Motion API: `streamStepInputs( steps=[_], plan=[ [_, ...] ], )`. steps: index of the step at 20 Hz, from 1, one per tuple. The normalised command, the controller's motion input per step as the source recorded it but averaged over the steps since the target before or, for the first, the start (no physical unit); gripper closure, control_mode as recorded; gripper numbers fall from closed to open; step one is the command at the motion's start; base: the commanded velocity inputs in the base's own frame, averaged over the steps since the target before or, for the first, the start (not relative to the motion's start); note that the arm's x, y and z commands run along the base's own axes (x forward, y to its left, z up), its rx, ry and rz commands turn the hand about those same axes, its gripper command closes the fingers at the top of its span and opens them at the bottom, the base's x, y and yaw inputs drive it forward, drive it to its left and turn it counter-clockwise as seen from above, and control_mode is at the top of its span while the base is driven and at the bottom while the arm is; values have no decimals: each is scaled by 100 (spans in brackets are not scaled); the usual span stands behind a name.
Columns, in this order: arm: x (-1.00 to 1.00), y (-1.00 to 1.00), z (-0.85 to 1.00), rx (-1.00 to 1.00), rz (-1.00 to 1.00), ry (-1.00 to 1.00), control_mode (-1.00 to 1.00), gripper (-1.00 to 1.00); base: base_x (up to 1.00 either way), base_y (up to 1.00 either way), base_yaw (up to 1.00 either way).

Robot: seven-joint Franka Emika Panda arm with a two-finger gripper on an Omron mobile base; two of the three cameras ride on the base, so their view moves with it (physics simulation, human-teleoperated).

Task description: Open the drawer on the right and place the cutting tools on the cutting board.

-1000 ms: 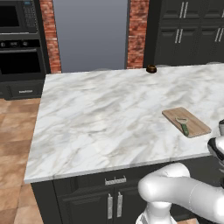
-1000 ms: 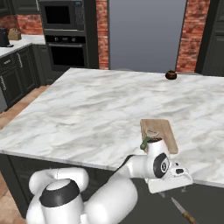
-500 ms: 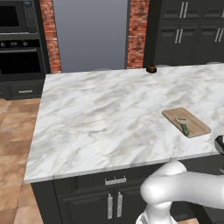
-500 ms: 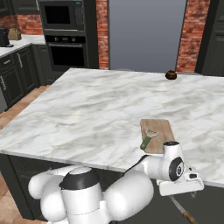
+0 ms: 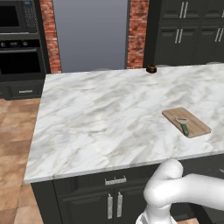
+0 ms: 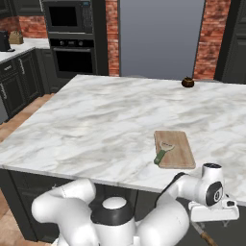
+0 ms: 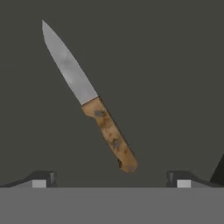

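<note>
Looking from the left base, you find the peeler (image 5: pixel 184 127) already on the cutting board (image 5: pixel 196 126). From the right base, your arm reaches below the counter (image 6: pixel 86 129); the drawer itself is hard to make out. In the hand view, your gripper (image 7: pixel 112 178) hangs wide open and empty above a knife (image 7: pixel 89 99); next, lower and close on its handle.

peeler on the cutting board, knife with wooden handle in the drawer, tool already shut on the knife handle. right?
Not quite. The tool is open, its fingertips spread to either side of the knife and not touching it, as the hand view shows. The rest holds: the peeler lies on the cutting board, and the wooden-handled knife lies on the dark drawer floor.
</note>
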Motion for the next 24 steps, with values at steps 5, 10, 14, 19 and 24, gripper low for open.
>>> streamStepInputs(
  steps=[5,10,14,19,24],
  plan=[
    [-2,-32,-33,3,0,3,-100,-100,0,0,0],
    [-24,-28,-59,9,0,0,-100,-100,0,0,0],
    [-13,-5,-29,16,0,0,-100,-100,0,0,0],
    [-13,0,-19,15,0,0,-100,-100,0,0,0],
    [-14,0,-19,12,0,0,-100,-100,0,0,0]
  ],
)
